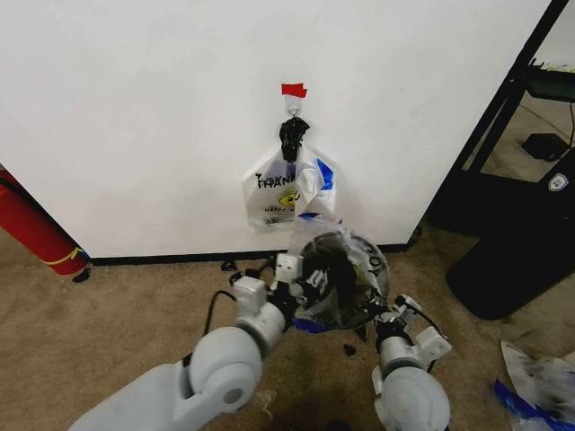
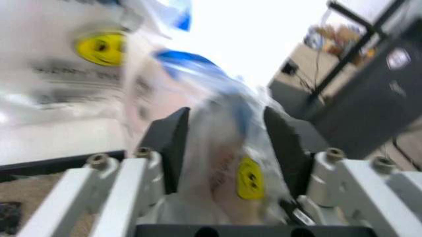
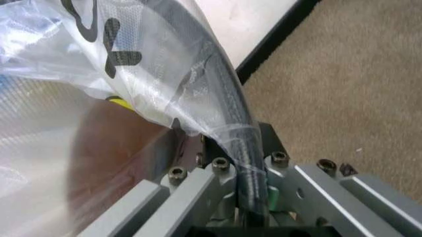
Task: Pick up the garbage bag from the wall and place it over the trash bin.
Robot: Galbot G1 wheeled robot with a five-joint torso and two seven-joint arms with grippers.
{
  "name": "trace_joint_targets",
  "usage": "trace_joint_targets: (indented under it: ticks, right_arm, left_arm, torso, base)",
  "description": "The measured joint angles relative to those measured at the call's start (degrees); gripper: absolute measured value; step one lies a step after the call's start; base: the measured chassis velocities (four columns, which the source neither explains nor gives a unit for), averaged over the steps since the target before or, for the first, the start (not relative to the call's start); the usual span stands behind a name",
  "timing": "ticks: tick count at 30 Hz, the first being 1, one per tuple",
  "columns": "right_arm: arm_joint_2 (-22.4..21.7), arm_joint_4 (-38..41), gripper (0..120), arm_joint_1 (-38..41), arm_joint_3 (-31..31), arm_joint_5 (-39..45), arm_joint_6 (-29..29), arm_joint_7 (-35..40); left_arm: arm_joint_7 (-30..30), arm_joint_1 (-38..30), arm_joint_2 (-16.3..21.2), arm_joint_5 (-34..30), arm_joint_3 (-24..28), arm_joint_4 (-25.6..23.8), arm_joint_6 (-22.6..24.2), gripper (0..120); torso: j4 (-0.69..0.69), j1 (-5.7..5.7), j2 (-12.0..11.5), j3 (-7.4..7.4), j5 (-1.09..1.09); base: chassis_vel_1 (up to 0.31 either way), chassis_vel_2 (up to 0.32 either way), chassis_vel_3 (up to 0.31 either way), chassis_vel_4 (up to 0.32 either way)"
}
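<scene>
- Where the head view looks down at the base of the white wall (image 1: 135, 108), the garbage bag (image 1: 346, 269), thin and see-through, is draped over the round dark trash bin (image 1: 334, 280), which stands on brown carpet (image 1: 108, 314) just in front of the black baseboard. The left gripper (image 1: 301, 283) is at the bin's left rim and the right gripper (image 1: 388, 316) at its lower right rim, both touching the film. Above, a bundle of printed bags (image 1: 287, 190) hangs from a small metal hook (image 1: 293, 106) under a red tape strip (image 1: 294, 90), tied by a black knot (image 1: 292, 135). A red cylinder (image 1: 31, 224) with a yellow band leans at the far left.
- In the left wrist view, the left gripper (image 2: 228, 148) has its two dark flat fingers (image 2: 170, 143) about half open, with a crumpled fold of the garbage bag (image 2: 224, 148) lying loosely between them; a yellow smiley print and blue patches show on the plastic. The hanging printed bags (image 2: 72, 64) lie blurred beyond.
- In the right wrist view, the right gripper (image 3: 247, 177) is closed tight on the bin's curved black rim (image 3: 228, 94) with the crinkly film of the garbage bag (image 3: 138, 74) wrapped over it; black lettering shows on the plastic, and the carpet (image 3: 343, 79) and baseboard lie behind.
</scene>
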Motion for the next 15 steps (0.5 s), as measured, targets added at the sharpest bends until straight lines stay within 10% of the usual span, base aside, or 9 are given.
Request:
trace_joint_targets:
  ticks: [15]
  right_arm:
    - [-1.2,1.1,0,2.3,3.7,11.5,-4.2,5.7]
  left_arm:
    - [17.3,19.2,2.2,-21.8,-14.4,2.9,-7.3,98]
  torso:
    - [0.02,0.0,0.0,0.0,0.0]
  base:
    - [0.0,0.0,0.0,0.0]
